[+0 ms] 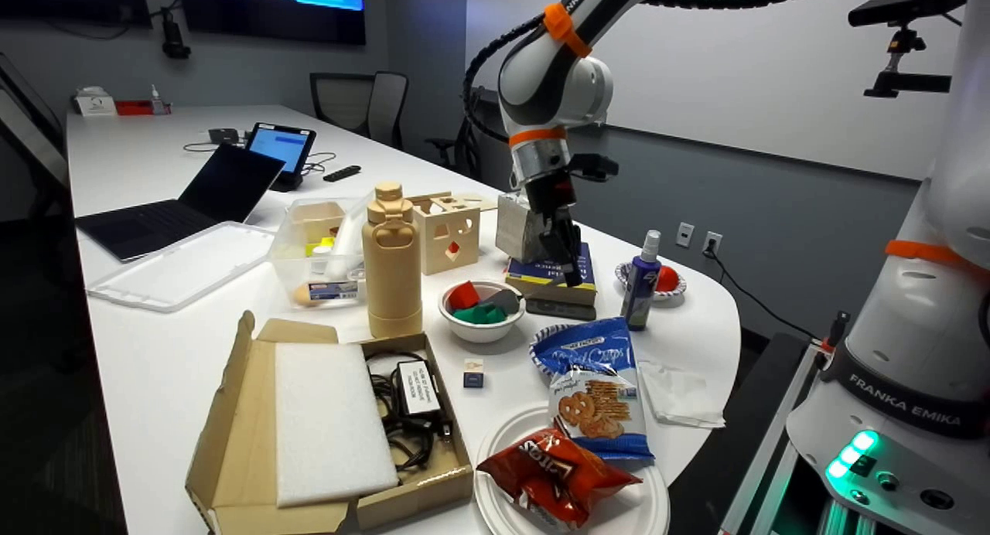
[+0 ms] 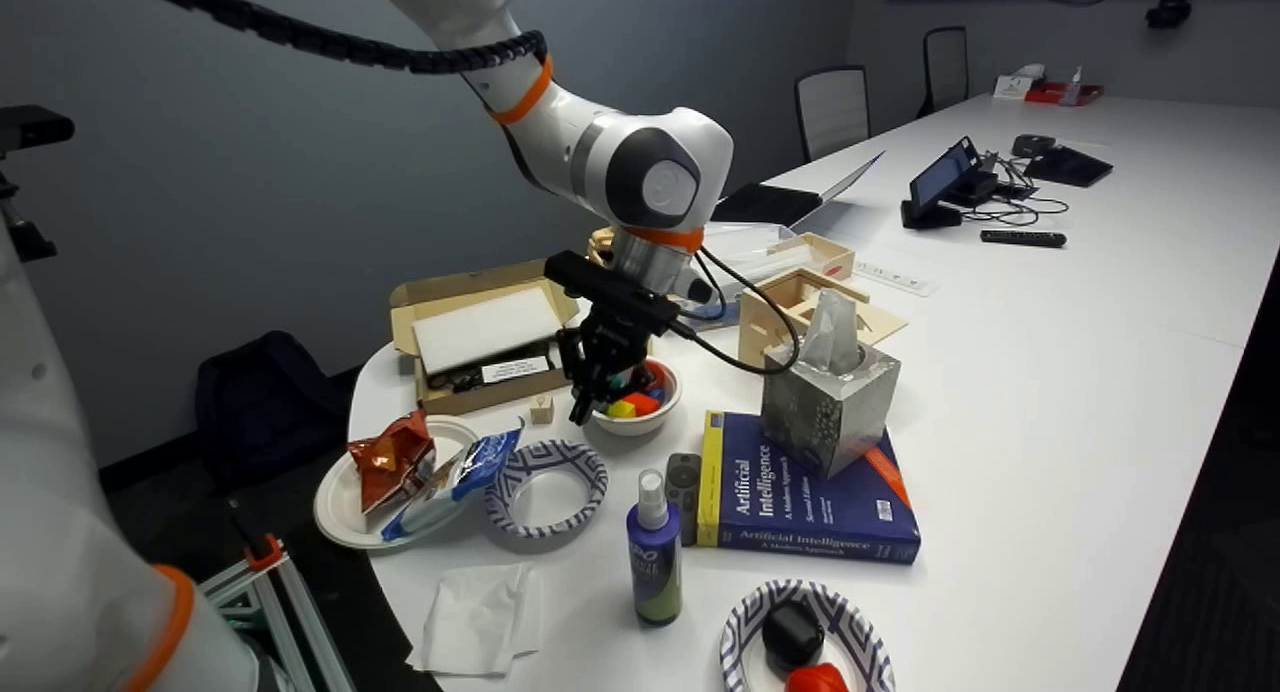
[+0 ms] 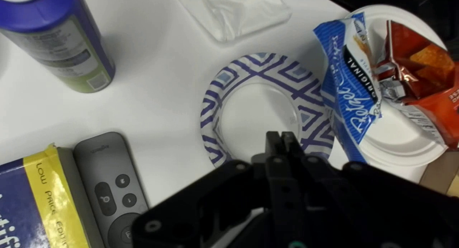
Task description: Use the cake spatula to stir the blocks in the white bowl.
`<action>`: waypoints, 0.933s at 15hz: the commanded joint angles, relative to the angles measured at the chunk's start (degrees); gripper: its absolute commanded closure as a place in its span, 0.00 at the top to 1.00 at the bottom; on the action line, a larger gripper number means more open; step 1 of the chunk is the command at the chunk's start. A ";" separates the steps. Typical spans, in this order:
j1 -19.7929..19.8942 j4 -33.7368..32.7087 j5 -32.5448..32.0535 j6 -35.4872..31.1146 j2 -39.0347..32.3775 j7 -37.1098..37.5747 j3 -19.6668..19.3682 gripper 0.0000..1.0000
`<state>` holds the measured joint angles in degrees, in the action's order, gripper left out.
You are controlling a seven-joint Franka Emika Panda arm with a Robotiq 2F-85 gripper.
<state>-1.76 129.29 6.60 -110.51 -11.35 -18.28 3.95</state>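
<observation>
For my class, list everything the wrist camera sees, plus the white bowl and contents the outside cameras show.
Cylindrical spray bottle: 1, purple and green, upper left
Folded paper napkins: count unclear, white, top
Round patterned paper dish: 1, white and blue, centre
Round plate: 1, white, right
Crinkled pretzel bag: 1, blue, overlapping plate
Crinkled chip bag: 1, red, on plate
Slim remote: 1, grey, lower left
Thick book: 1, blue and yellow, beside remote
Cardboard box: 1, brown, right edge, partly seen
Table: 1, white, underneath
Round bowl: 1, white, beside a tall beige bottle
Chunky blocks: several, red, green, yellow and others, in bowl
Fingers: 2, black, shut, lower centre
</observation>
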 commanded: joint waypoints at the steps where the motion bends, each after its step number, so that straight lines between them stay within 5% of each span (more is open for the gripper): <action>1: -0.20 -3.13 0.03 4.98 -1.51 0.38 0.62 0.01; 9: -0.28 -2.56 2.01 -1.18 -2.02 1.70 0.79 0.01; 14: -1.86 -2.09 -5.53 -5.94 -1.32 9.00 0.09 0.01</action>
<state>-2.43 127.28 5.51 -115.02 -13.27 -14.19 4.57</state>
